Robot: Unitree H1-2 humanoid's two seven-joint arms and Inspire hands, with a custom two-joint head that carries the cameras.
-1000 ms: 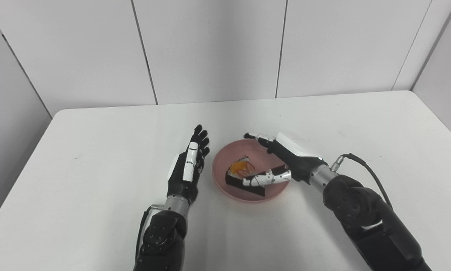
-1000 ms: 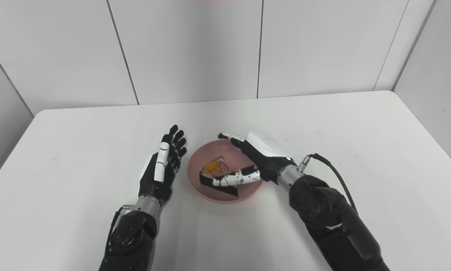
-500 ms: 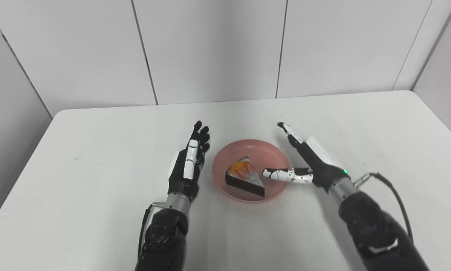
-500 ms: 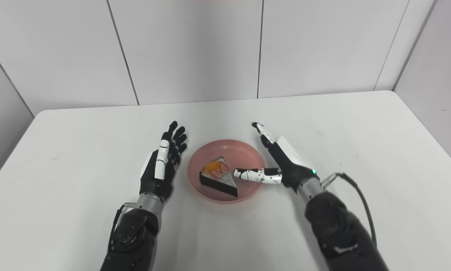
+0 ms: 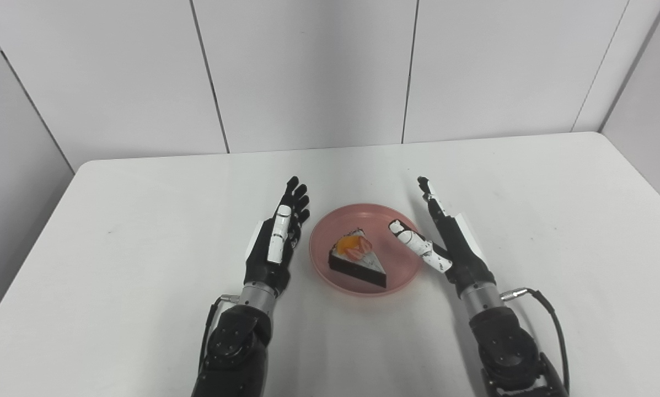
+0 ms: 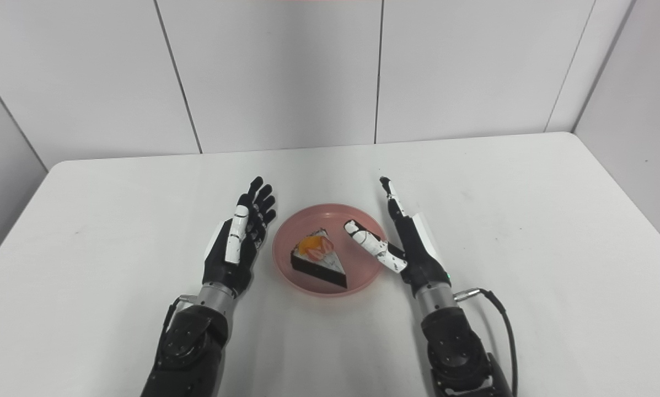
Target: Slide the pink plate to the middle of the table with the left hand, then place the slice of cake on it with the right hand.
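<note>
Nearest us, we see the left hand (image 5: 272, 245) at nine o'clock of the plate (image 5: 321, 270) and the right hand (image 5: 452, 242) at three o'clock, both with fingers spread and holding nothing. Between them, mid-table (image 5: 142, 220), the cake (image 5: 357, 258) lies on the plate, touched by neither hand.

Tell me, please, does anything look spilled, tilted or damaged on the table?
Nothing stands out. The cake sits flat on the pink plate, and the left hand and right hand are open beside it.
</note>
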